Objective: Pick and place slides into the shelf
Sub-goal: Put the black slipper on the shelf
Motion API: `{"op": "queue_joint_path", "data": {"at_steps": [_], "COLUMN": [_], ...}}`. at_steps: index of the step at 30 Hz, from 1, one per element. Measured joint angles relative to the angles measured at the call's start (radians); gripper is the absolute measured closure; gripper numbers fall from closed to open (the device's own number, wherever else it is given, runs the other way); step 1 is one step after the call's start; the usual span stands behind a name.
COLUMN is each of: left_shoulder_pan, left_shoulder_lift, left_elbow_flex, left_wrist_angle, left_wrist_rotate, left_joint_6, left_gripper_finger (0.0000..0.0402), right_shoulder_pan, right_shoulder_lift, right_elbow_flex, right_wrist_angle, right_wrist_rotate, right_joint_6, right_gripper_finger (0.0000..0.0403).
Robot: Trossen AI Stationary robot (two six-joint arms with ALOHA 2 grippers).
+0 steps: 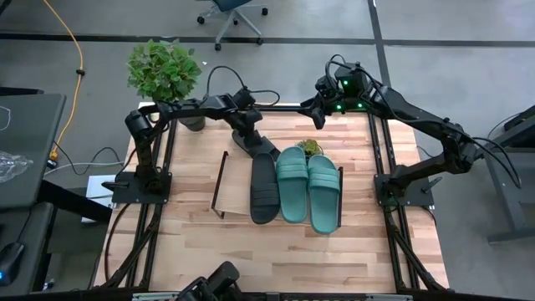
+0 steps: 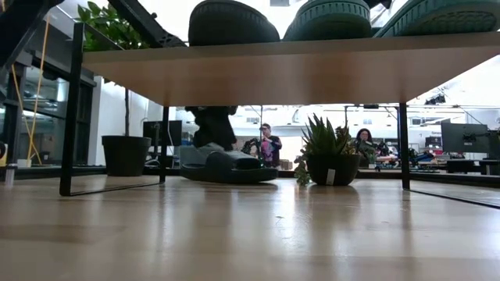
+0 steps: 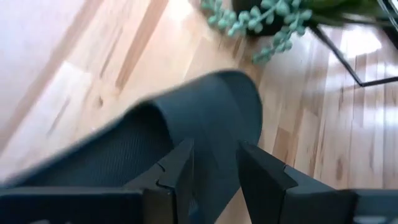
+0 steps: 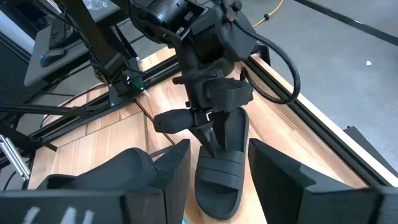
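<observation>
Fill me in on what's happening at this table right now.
The left arm's end effector is closed on a black rubber slide sandal lying on the wooden table behind the low wood-topped wire-legged shelf. Another black slide and two teal-green slides already sit side by side on the shelf top. The right arm's end effector hovers open above the table's back edge, waiting. A small potted succulent stands beside the gripped slide.

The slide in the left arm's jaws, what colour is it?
Black. The slide shows best in the right wrist view, pinched at its edge.
</observation>
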Motion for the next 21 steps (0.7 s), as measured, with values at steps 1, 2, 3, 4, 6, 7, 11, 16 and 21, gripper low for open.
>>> {"op": "queue_joint_path", "data": {"at_steps": [1,2,3,4,6,7,11,16,21], "left_shoulder_pan": [0.000,-0.001,0.000,0.000,0.000,0.000,0.000,0.001,0.000], "left_shoulder_lift": [0.000,0.000,0.000,0.000,0.000,-0.001,-0.001,-0.002,-0.002], "left_elbow_flex": [0.010,0.020,0.031,0.041,0.062,0.072,0.101,0.112,0.112], "left_wrist_angle": [0.001,0.002,0.001,0.001,0.001,-0.001,-0.014,-0.055,-0.113], "left_wrist_rotate": [-0.007,-0.014,-0.020,-0.023,-0.025,-0.025,-0.053,-0.067,-0.100], "left_joint_6": [0.000,0.001,0.001,0.002,0.002,0.005,0.026,0.028,0.051], "left_gripper_finger": [0.0291,0.0291,0.0291,0.0291,0.0291,0.0291,0.0291,0.0291,0.0291], "right_shoulder_pan": [0.000,0.000,0.000,0.000,0.000,0.000,0.000,0.000,0.000], "right_shoulder_lift": [0.000,0.000,0.000,0.000,0.000,0.000,0.000,0.000,0.000], "right_elbow_flex": [0.000,0.000,0.000,0.000,0.000,0.000,0.000,0.000,0.000], "right_wrist_angle": [0.000,0.000,0.000,0.000,0.000,0.000,0.000,-0.010,-0.016], "right_wrist_rotate": [0.000,0.000,0.000,0.000,0.000,0.000,0.000,0.001,0.001], "right_joint_6": [-0.001,-0.002,-0.002,-0.002,-0.003,-0.003,-0.004,-0.012,-0.019], "right_gripper_finger": [0.0249,0.0249,0.0249,0.0249,0.0249,0.0249,0.0249,0.0249,0.0249]}}
